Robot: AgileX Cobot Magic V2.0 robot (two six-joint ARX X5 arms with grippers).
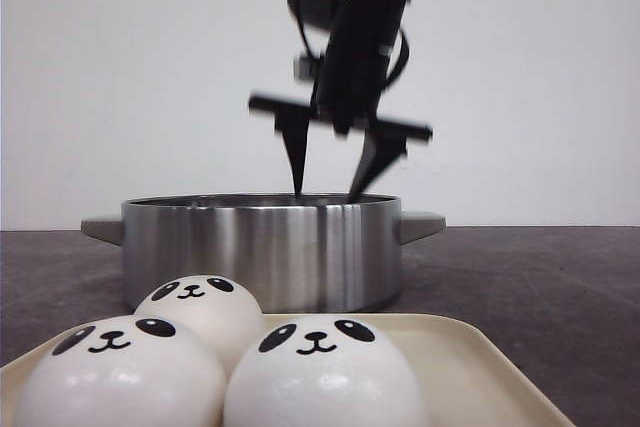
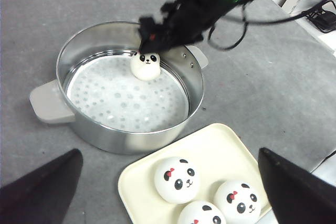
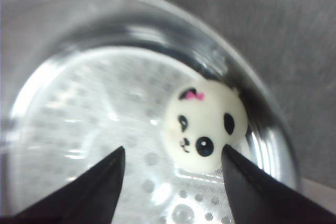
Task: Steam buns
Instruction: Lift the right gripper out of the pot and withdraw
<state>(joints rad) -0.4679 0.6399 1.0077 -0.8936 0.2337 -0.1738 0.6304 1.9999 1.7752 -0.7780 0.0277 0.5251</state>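
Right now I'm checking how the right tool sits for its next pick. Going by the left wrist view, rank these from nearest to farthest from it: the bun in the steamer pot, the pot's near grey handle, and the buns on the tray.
1. Bun in the pot: directly under the right tool.
2. Grey handle: across the pot.
3. Tray buns: outside, farthest.

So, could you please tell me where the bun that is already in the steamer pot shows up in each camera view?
Front view: not visible; the steamer pot wall hides it.
Left wrist view: the bun in the pot sits on the perforated tray by the far wall, under the right gripper.
Right wrist view: it lies just beyond the open fingers.
Shared landmark: the pot's steel rim.
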